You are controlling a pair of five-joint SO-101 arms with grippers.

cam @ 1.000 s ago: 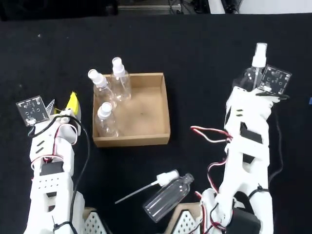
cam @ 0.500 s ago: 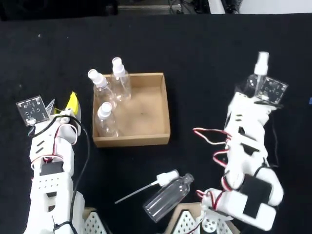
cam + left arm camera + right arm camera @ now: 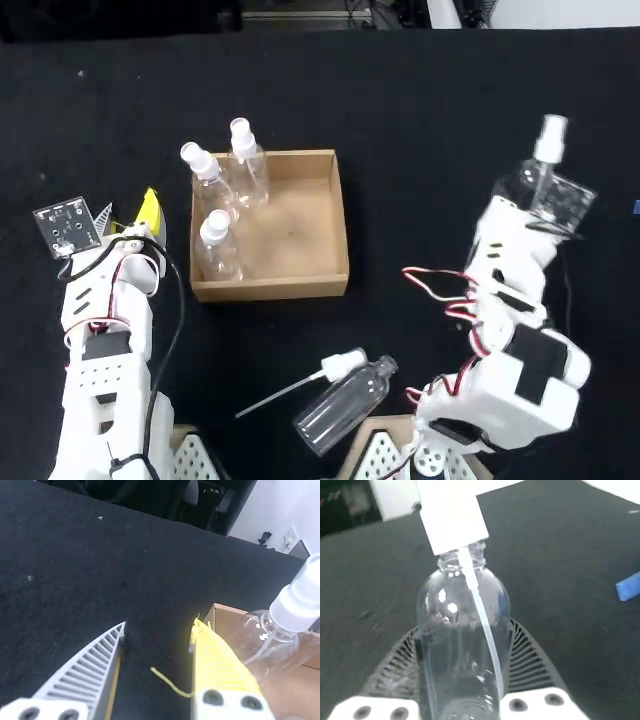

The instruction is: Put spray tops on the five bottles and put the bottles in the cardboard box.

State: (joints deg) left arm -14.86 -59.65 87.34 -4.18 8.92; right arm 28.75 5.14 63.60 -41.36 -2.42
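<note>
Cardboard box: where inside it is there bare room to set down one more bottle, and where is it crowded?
Free: the right half of the cardboard box, bare floor between its right wall and the bottles. Crowded: the left wall, where the front bottle, the middle bottle and the back bottle stand close together.

Black table [image 3: 420, 110], small blue scrap [image 3: 628, 587]

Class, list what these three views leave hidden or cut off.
1. Right wrist view: the spray top on the held bottle runs off the edge, hiding its nozzle.
2. Left wrist view: a bottle in the cardboard box is cut by the edge and overlapped by the yellow jaw.
</note>
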